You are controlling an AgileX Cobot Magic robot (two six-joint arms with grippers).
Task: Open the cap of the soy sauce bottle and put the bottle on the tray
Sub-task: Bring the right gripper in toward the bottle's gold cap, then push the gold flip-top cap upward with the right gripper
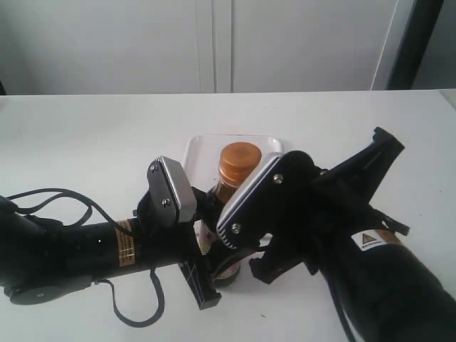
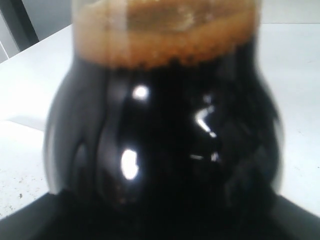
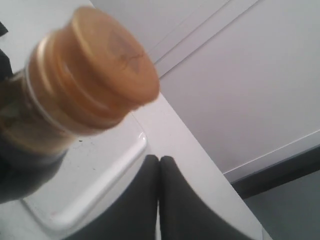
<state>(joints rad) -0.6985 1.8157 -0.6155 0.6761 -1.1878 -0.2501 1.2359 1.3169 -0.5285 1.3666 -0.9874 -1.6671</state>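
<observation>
The soy sauce bottle [image 1: 225, 191] stands upright on the white table, just in front of the tray [image 1: 203, 147]. Its orange-gold cap [image 1: 239, 162] is closed. My left gripper [image 1: 212, 248] comes in from the left and is shut on the bottle's lower body. In the left wrist view the dark bottle [image 2: 165, 140] fills the frame, with brown foam at the liquid's top. My right gripper [image 3: 160, 159] is shut, fingertips together and holding nothing, close beside the cap [image 3: 95, 65]. In the exterior view its fingers are hidden behind the right wrist's camera housing [image 1: 249, 198].
The white tray [image 3: 95, 170] lies behind the bottle with its low rim near the right fingertips. Both arms crowd the table's front middle. A loose black cable [image 1: 132, 313] hangs from the left arm. A white wall runs along the table's far edge.
</observation>
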